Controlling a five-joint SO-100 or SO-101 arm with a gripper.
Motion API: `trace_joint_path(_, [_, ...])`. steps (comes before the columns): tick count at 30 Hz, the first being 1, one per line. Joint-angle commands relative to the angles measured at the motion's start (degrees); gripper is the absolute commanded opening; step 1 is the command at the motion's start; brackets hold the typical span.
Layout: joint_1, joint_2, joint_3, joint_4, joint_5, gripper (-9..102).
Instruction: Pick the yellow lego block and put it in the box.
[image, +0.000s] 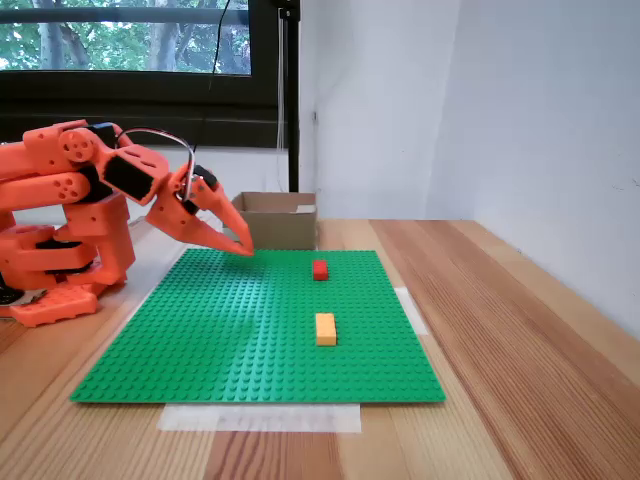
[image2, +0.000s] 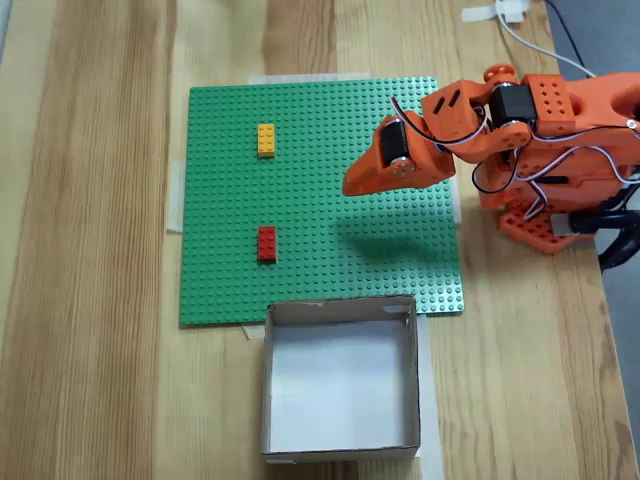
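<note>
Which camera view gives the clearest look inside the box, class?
The fixed view from above shows the box best: its whole open top, four walls and pale floor, with nothing in it. The low fixed view across the table shows the box side-on behind the gripper, its inside hidden.

Bright, even daylight from the window (image: 125, 35); soft shadows, slightly soft focus.

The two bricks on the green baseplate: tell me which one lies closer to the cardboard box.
The red brick. It sits nearer the box in both fixed views, while the yellow lego block lies farther along the green baseplate, away from the box.
</note>
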Motion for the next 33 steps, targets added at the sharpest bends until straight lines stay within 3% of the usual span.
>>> trace_joint_path(1, [0.35, 0.35, 0.44, 0.18, 0.0, -1])
trace_joint_path(17, [0.97, -2.11, -5.89, 0.88, 3.25, -1])
trace_joint_path(33, [3.69, -27.69, -25.66, 1.58, 1.76, -1])
